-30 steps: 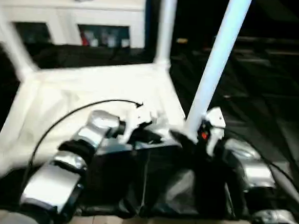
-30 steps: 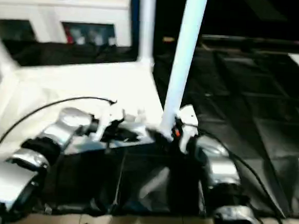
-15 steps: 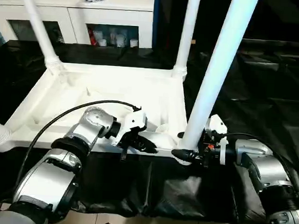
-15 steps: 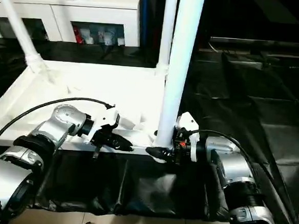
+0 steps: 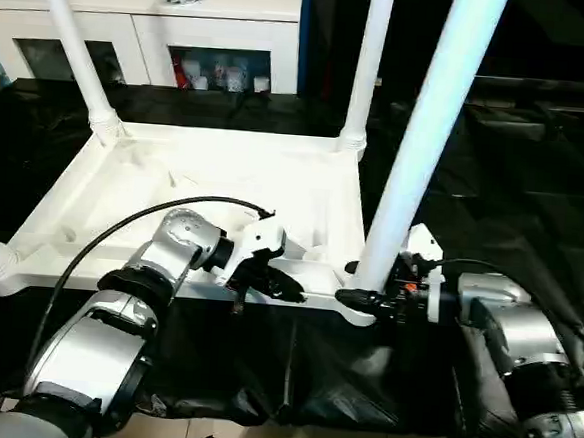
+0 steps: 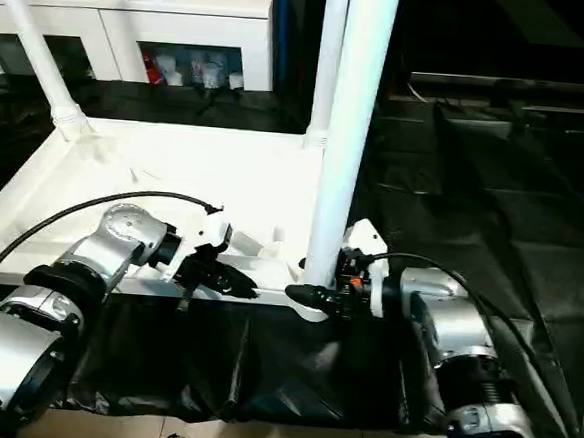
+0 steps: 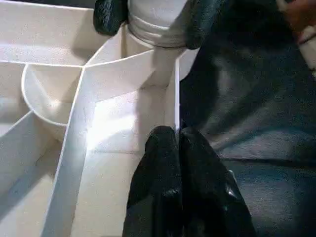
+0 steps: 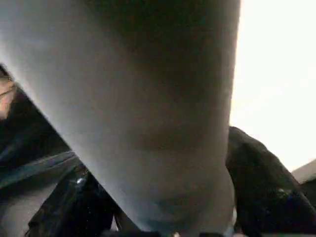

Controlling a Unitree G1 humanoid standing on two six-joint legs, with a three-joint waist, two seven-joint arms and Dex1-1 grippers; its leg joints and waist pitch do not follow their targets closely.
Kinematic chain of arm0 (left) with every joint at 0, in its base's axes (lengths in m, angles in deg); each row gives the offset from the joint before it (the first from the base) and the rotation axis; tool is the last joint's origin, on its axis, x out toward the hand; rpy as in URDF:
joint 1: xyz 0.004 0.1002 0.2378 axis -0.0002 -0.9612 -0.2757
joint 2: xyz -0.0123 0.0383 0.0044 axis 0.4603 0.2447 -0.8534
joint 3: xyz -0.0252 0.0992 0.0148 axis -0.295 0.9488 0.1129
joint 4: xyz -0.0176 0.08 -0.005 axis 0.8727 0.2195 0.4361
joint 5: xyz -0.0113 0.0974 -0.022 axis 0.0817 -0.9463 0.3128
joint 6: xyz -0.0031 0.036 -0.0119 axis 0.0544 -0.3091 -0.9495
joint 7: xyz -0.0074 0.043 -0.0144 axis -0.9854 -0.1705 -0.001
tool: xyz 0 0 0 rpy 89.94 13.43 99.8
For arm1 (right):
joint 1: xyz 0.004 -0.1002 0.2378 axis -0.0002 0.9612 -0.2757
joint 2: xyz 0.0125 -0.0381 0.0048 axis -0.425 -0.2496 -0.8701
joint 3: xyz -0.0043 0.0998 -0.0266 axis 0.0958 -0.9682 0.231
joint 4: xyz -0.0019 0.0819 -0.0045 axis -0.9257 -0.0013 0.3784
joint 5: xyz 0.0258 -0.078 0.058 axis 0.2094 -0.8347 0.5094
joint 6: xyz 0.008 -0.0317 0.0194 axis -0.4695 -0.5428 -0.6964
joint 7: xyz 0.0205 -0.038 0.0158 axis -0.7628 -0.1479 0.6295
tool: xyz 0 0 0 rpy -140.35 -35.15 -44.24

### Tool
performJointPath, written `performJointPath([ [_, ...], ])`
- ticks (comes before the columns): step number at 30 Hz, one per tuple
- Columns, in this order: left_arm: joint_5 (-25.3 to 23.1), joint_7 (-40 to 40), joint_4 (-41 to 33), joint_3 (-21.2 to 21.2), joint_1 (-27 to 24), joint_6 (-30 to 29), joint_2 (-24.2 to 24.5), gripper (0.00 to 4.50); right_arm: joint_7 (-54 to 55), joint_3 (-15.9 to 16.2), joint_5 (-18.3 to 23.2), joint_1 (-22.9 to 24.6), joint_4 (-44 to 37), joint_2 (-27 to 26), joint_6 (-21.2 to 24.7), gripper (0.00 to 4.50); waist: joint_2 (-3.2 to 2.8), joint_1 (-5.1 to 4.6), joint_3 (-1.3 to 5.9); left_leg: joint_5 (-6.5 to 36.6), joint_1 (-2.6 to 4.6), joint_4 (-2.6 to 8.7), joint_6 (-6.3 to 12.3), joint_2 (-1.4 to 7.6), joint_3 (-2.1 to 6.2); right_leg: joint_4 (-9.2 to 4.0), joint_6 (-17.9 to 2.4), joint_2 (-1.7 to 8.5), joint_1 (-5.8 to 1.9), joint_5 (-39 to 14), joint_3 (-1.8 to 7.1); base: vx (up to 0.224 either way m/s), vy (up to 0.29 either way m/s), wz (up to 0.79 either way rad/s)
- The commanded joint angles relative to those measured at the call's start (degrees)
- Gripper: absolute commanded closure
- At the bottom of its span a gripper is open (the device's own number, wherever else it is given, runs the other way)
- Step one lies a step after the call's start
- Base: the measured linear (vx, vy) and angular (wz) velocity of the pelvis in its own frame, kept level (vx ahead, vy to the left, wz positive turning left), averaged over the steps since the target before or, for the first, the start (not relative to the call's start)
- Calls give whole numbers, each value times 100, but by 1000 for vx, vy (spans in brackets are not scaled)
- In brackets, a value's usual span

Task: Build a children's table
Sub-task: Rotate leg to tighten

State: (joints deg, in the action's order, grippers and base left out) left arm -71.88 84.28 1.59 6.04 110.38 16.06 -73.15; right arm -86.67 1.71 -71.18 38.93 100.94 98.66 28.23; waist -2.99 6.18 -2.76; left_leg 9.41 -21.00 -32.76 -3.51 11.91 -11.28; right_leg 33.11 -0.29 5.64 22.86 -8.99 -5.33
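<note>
Near-right leg (image 5: 417, 158) stood upright in corner socket of upturned tabletop (image 5: 204, 188) on black-draped desk (image 5: 536, 166), long axis vertical; right claw (image 5: 369, 300) wrapped round leg base, grasping it; left claw (image 5: 272, 283) clenched on tabletop's near rim beside socket.

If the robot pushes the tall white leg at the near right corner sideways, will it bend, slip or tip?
The leg looks like a rigid smooth tube, so it would probably not bend but could slip between the right gripper's jaws. Standing long and upright in the tabletop's corner socket, it probably levers there; if not seated, it may tilt.
</note>
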Motion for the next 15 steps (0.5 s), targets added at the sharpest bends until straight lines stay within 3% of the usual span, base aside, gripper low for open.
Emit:
performJointPath([
  [1, 61, -687, -11, -45, 117, -139, -446, 450, 1125, 99, -195, -56, 363, -629, -25, 183, 55, -40, 337, 1802, 96, 387, 160, 150, 94, -460, -1110, 318, -236, -2357, 211, 0, 0, 0],
  [3, 80, -970, 16, -98, 148, -225, -576, 450, 1724, -135, -160, -154, 584, -852, 52, 183, 49, -108, 317, 2084, 140, 385, 45, 122, 106, -519, -1001, 328, -198, -2836, 188, 0, 0, 0],
  [4, 88, -1113, 26, -118, 162, -254, -653, 450, 1969, -222, -142, -197, 674, -970, 39, 184, 65, -170, 307, 2153, 142, 385, 38, 102, 125, -576, -841, 331, -200, -3176, 169, 0, 0, 0],
  [6, 93, -1216, 34, -126, 176, -288, -736, 450, 2227, -300, -129, -249, 760, -1099, 20, 184, 41, -217, 296, 2257, 143, 390, 48, 98, 135, -613, -745, 319, -182, -3306, 155, 0, 0, 0],
  [11, 17, -2076, 104, -96, 296, -419, -1260, 450, 4035, -582, -357, -766, 1505, -1836, -191, 184, 15, -373, 294, 2516, 146, 392, 25, 71, 163, -653, -699, 310, -168, -3352, 116, 0, 0, 0],
  [12, 13, -2095, 106, -92, 300, -420, -1275, 450, 4110, -583, -384, -789, 1537, -1854, -201, 184, -35, -417, 290, 2595, 164, 392, -14, 66, 167, -669, -713, 297, -141, -3341, 109, 0, 0, 0],
  [15, -70, -2254, 135, -54, 318, -370, -1335, 450, 4460, -529, -601, -921, 1717, -1942, -518, 184, -4, -450, 313, 2575, 160, 397, 76, 63, 163, -671, -723, 299, -172, -3161, 107, 0, 0, 0],
])
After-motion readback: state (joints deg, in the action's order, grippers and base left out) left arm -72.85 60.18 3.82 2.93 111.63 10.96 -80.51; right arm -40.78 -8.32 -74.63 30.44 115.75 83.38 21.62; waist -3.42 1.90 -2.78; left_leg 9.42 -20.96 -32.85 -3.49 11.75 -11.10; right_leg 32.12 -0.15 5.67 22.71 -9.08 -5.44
